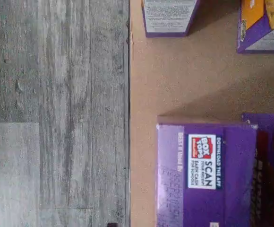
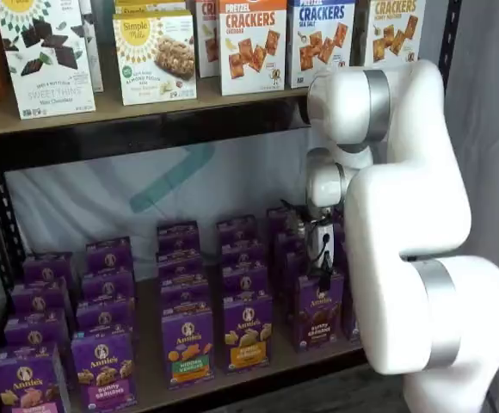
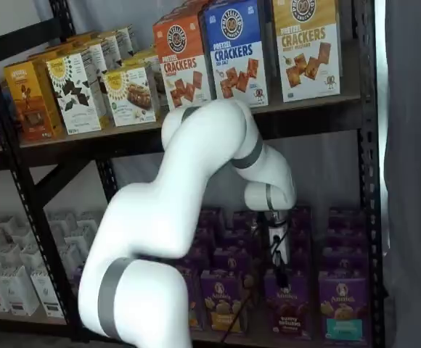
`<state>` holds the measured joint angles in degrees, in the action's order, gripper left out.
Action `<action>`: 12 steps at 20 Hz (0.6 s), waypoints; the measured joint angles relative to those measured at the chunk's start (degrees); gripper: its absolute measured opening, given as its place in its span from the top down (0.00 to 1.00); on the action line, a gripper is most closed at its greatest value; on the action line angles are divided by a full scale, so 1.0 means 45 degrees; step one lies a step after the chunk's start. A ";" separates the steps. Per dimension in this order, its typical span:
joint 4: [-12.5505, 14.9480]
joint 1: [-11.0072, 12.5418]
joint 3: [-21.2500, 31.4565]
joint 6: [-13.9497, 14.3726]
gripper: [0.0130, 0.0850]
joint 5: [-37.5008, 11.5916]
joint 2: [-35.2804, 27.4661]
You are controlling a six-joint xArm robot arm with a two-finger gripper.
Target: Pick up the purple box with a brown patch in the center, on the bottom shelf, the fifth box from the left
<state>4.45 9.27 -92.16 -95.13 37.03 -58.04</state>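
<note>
— Where's the purple box (image 2: 320,310)?
— Upright at the front edge of the bottom shelf (image 2: 258,368), toward its right end, brown patch facing out.
— And the gripper (image 2: 323,277)?
— Hanging just above that box; the fingers look blurred, but the jaws seem spread wide, holding nothing.

1. Light is even and soft in both shelf views; the white arm (image 2: 404,224) shows mild sheen without harsh glare.
2. The bottom shelf (image 2: 258,366) sits dimmer, shaded by the board above.
3. The wrist view is fairly sharp, its carton print readable.
</note>
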 joint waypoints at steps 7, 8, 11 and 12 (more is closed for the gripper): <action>0.0090 -0.0005 -0.0331 0.0088 0.00 0.0067 -0.0442; 0.0126 -0.0008 -0.0346 0.0122 0.00 0.0053 -0.0482; 0.0220 -0.0015 -0.0370 0.0211 0.00 0.0031 -0.0574; 0.0248 -0.0016 -0.0379 0.0234 0.00 0.0036 -0.0603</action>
<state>5.56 9.20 -93.87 -94.08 37.19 -60.75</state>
